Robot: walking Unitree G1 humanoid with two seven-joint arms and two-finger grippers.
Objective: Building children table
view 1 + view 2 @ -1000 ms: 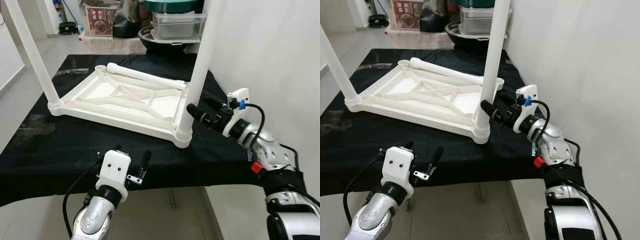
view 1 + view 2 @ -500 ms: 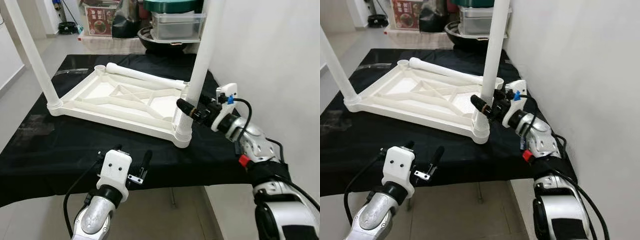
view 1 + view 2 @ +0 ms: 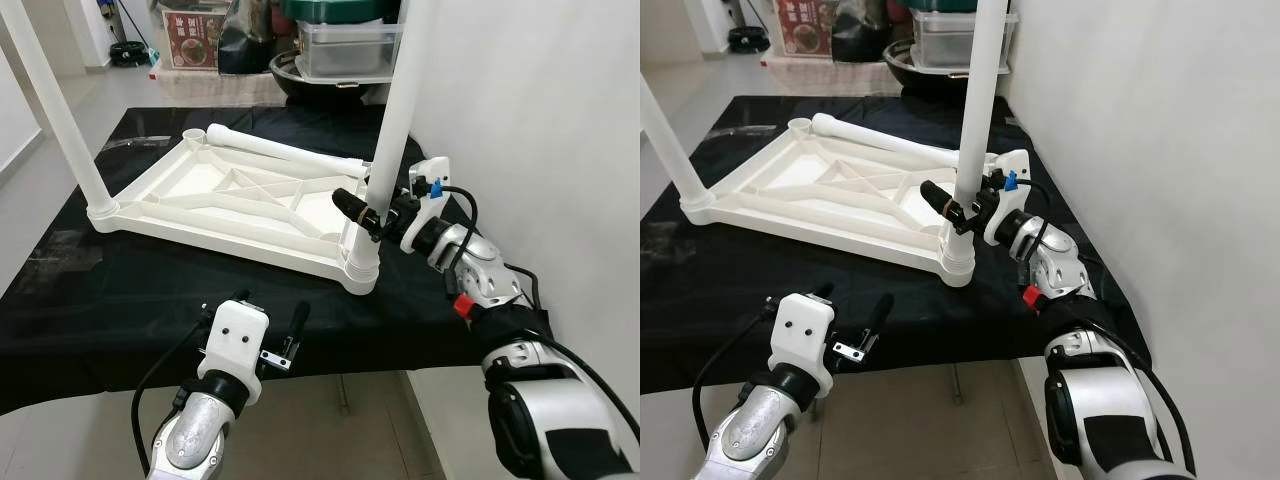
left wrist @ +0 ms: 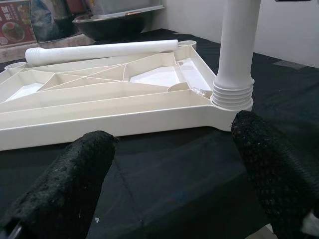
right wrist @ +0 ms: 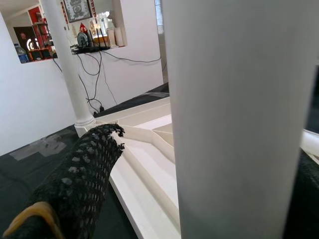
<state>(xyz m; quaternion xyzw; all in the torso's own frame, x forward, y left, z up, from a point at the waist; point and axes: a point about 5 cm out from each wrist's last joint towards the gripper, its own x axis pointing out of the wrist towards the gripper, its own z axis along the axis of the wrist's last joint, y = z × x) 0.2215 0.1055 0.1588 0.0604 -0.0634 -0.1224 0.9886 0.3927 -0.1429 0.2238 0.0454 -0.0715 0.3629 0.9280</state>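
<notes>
A white plastic table top (image 3: 250,200) lies upside down on a surface covered in black cloth (image 3: 120,290). Two round legs stand in its corners, and a loose leg (image 3: 285,152) lies across the far side. The right gripper (image 3: 362,213) has its bumpy black fingers apart, one on each side of the near leg (image 3: 392,130), near the wall (image 3: 540,120). The left gripper (image 3: 268,322) hangs open at the surface's front edge.
</notes>
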